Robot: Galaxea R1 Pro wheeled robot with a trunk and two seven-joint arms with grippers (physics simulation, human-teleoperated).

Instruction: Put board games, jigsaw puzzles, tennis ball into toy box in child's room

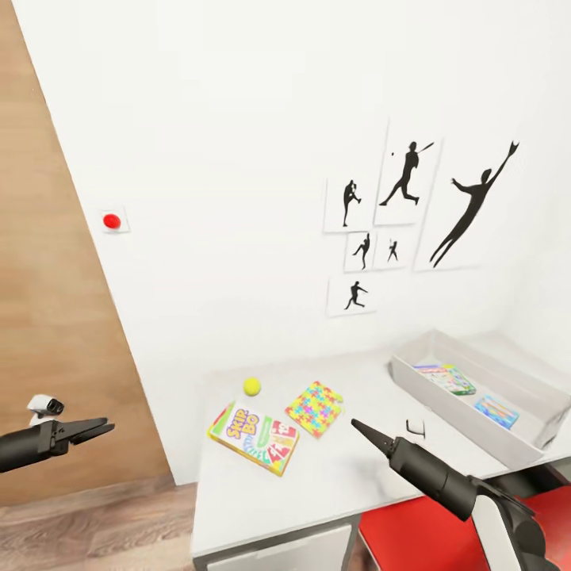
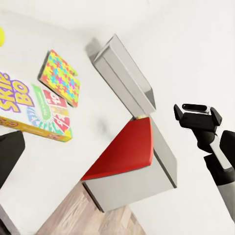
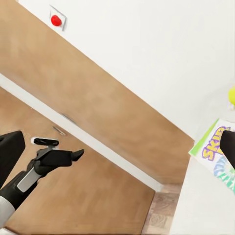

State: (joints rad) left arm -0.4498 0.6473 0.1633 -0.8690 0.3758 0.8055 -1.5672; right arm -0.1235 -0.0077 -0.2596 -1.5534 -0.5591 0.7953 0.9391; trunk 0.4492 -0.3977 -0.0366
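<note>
Surface: one tennis ball, one Skip-Bo game, one jigsaw puzzle.
Toy box, at 3 o'clock: two boxes.
Left hand: wide open, empty.
Right hand: wide open, empty.

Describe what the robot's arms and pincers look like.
Both arms are black and white and taper toward thin, pointed black fingers. The right pincer sits on an arm that turns white near the elbow. The left pincer has a small white camera module mounted above it.

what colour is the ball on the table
Yellow-green, resting on the white table behind the Skip-Bo box; the ball shows best in the head view.
</note>
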